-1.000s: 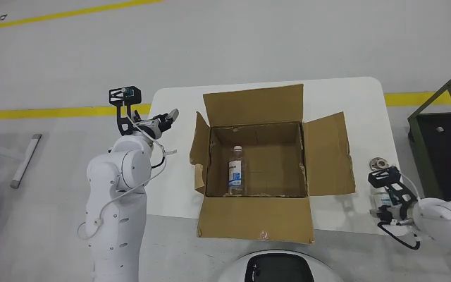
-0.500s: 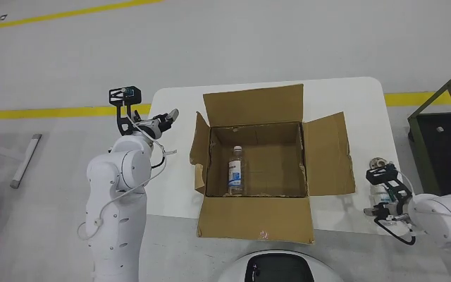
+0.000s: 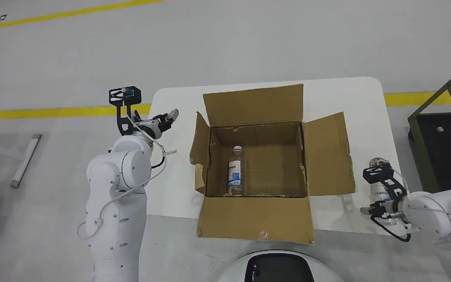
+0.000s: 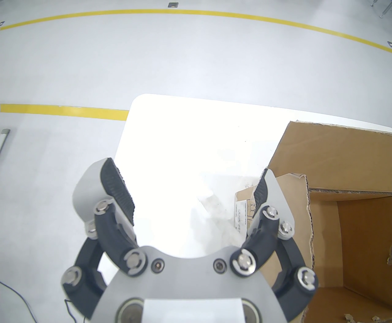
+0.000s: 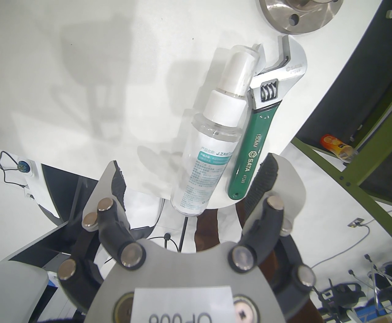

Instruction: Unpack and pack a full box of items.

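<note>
An open cardboard box (image 3: pixel 325 156) stands in the middle of the white table (image 3: pixel 176 190). A clear water bottle (image 3: pixel 235 171) lies on its floor. At the table's right edge a white spray bottle (image 5: pixel 211 146) lies beside a green-handled adjustable wrench (image 5: pixel 257 146), both partly overhanging the edge. My right gripper (image 5: pixel 193 171) is open just off that edge, with the bottle's base and the wrench handle's end between its fingers (image 5: pixel 118 180); it also appears from above (image 3: pixel 379 206). My left gripper (image 4: pixel 186 177) hangs open and empty over the table's left part, beside the box's left flap (image 4: pixel 337 159).
A round metal flange (image 5: pixel 306 15) lies on the table just beyond the wrench's jaw. A dark green rack (image 3: pixel 430 141) stands off the table's right side. Bare tabletop lies left of the box under the left gripper (image 3: pixel 165 118).
The right arm has shifted slightly left, away from the table's right edge, closing in on the spray bottle and wrench. The left arm and the box have not moved.
</note>
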